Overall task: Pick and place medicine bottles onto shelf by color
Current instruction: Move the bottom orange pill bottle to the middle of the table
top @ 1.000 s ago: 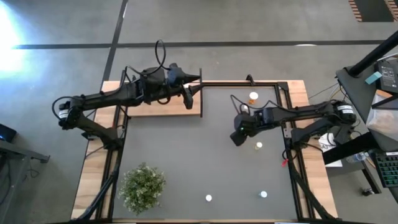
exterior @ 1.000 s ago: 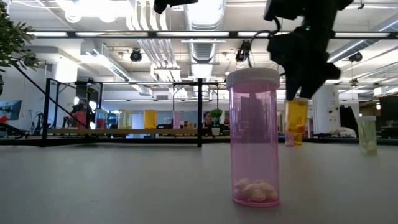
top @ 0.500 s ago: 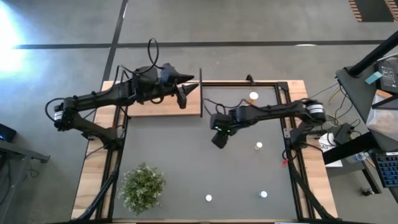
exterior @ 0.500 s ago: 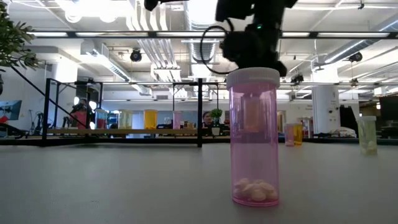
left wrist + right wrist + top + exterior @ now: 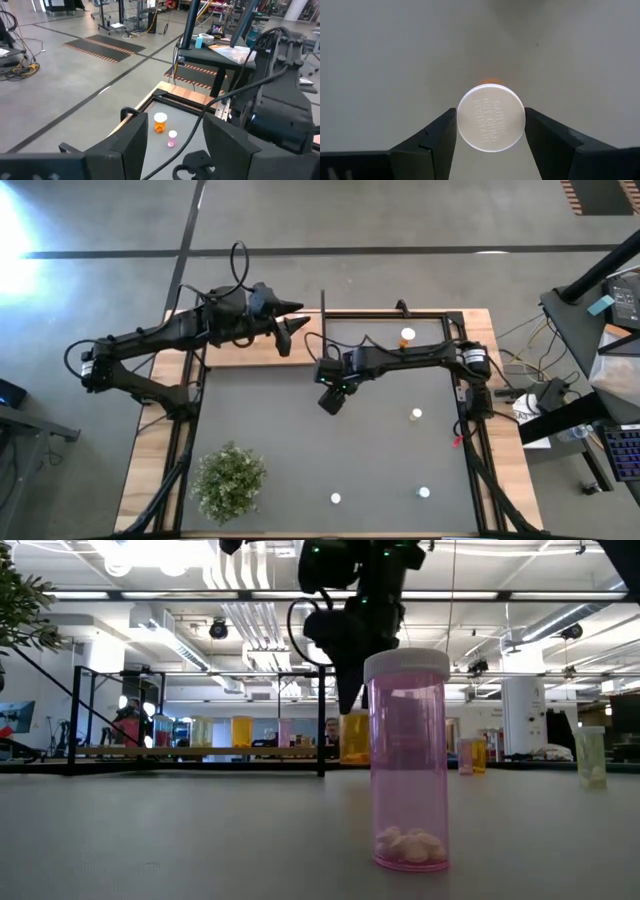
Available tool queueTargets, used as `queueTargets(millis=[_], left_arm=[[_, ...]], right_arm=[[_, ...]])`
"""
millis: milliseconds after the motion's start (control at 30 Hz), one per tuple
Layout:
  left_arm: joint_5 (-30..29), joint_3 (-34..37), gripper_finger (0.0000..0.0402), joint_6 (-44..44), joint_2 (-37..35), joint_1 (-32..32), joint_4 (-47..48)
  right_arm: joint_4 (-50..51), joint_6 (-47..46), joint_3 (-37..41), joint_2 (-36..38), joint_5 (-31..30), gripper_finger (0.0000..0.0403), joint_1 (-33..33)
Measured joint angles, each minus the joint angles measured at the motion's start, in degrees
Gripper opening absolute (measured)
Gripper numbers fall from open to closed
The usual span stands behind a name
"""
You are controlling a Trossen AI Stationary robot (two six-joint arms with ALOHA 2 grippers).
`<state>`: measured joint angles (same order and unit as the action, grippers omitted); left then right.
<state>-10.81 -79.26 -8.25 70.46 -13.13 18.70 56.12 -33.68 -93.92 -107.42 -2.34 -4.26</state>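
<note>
1. Right tool [image 5: 331, 400] grips an orange bottle [image 5: 491, 116] by its cap, carried above the tabletop [image 5: 270, 420] near the shelf [image 5: 250, 352].
2. Keep it upright; set it beside the shelf's orange bottles.
3. Left tool [image 5: 284, 338] hovers over the shelf, half open, empty.
4. Five bottles stand on the tabletop.
</note>
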Motion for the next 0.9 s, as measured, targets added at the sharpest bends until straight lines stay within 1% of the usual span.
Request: queueTargets(millis=[300, 367, 567, 900], left_arm=[[0.0, 0.0, 0.0174, 0.1, -0.2, 0.0, -0.1], [0.0, 0.0, 0.0174, 0.1, -0.3, 0.0, -0.1], [0.0, 0.0, 0.0174, 0.1, -0.3, 0.0, 0.1], [0.0, 0.0, 0.0174, 0.1, -0.3, 0.0, 0.4]], right_arm=[[0.8, 0.7, -7.3, -6.7, 0.5, 0.0206, -1.3], [0.7, 1.4, -8.6, -8.2, 1.5, 0.0206, -1.4], [0.6, 3.9, -12.4, -11.2, 1.4, 0.0206, -1.4], [0.8, 8.8, -22.2, -18.0, 1.3, 0.0206, -1.4]])
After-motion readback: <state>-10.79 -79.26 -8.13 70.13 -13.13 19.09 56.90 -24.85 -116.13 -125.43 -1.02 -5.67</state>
